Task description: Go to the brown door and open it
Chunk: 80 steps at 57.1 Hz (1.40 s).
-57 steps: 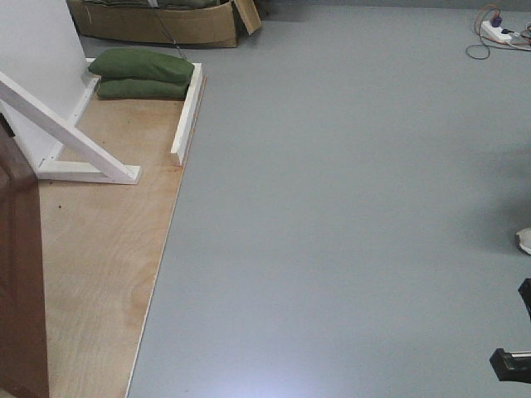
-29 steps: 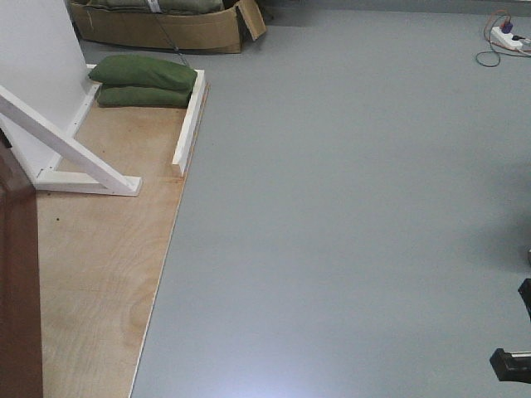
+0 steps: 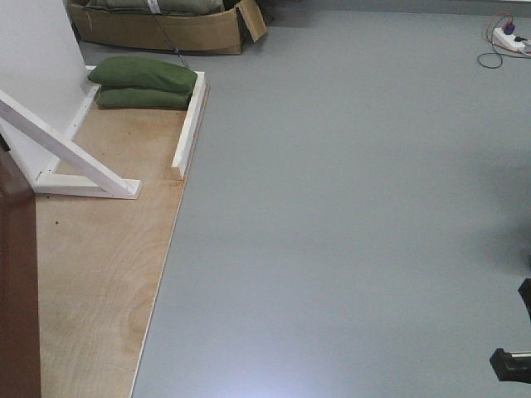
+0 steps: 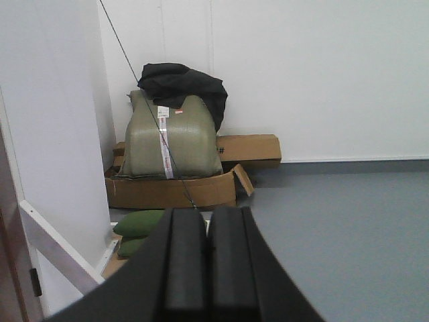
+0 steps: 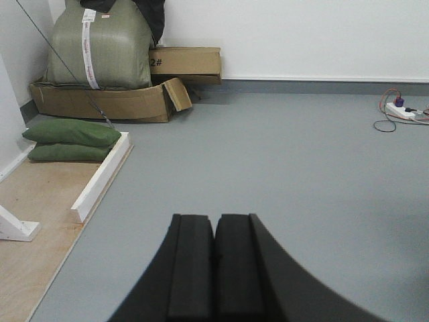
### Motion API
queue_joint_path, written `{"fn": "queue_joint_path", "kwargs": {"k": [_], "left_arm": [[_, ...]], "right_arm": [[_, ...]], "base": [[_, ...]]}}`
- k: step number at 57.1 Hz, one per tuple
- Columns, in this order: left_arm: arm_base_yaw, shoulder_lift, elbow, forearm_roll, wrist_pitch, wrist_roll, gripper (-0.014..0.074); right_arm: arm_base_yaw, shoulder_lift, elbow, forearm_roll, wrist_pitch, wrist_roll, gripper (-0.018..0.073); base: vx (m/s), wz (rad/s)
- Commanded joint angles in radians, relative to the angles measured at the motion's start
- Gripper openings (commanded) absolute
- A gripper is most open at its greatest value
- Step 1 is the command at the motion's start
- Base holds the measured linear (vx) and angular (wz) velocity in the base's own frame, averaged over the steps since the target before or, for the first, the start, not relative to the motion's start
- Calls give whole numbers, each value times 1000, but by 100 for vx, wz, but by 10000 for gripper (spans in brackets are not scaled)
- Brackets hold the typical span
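Approach is the step in hand, I judge: the brown door [image 3: 18,282] shows only as a dark sliver at the left edge of the front view. It stands at the near left edge of the plywood floor panel [image 3: 99,274], with its handle out of sight. Next the base would need to turn left to face it. Both arms point level ahead over the grey floor [image 3: 348,207]. The left tool [image 4: 204,268] and right tool [image 5: 214,268] have pads pressed together, holding nothing.

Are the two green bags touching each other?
Touching. The front-facing view shows the upper green bag lying right on the lower green bag, with no gap between them.
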Motion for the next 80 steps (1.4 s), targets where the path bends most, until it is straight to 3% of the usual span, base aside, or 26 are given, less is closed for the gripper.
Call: {"fn": "queue_joint_path", "kwargs": {"k": [1, 9, 14, 23, 35, 43, 49, 58, 63, 71, 80], "left_arm": [[0, 7, -16, 1, -74, -7, -6], [0, 6, -16, 3, -75, -5, -6], [0, 6, -16, 21, -76, 82, -6], [2, 6, -54, -1, -10, 72, -6], [27, 80, -481, -75, 301, 71, -6], [85, 243, -701, -80, 291, 73, -6], [145, 378, -845, -126, 268, 73, -6], [270, 557, -977, -179, 94, 72, -6], [351, 650, -994, -300, -129, 72, -6], [455, 762, -997, -677, -433, 72, -6], [542, 850, -1073, -954, -517, 126, -6]], "right_arm": [[-1, -6, 5, 0, -82, -6, 0], [-1, -6, 5, 0, -82, -6, 0], [-1, -6, 5, 0, -82, -6, 0], [-1, -6, 5, 0, -82, -6, 0], [-1, -6, 5, 0, -82, -6, 0], [-1, -6, 5, 0, -82, -6, 0], [-1, -6, 5, 0, -82, -6, 0], [-1, -6, 5, 0, -82, -6, 0], [-1, -6, 5, 0, -82, -6, 0], [-1, -6, 5, 0, -82, -6, 0], [-1, -6, 5, 0, -82, -6, 0]], "base": [[0, 0], [0, 0], [0, 0], [0, 0], [0, 0], [0, 0], [0, 0], [0, 0], [0, 0], [0, 0], [0, 0]]}}
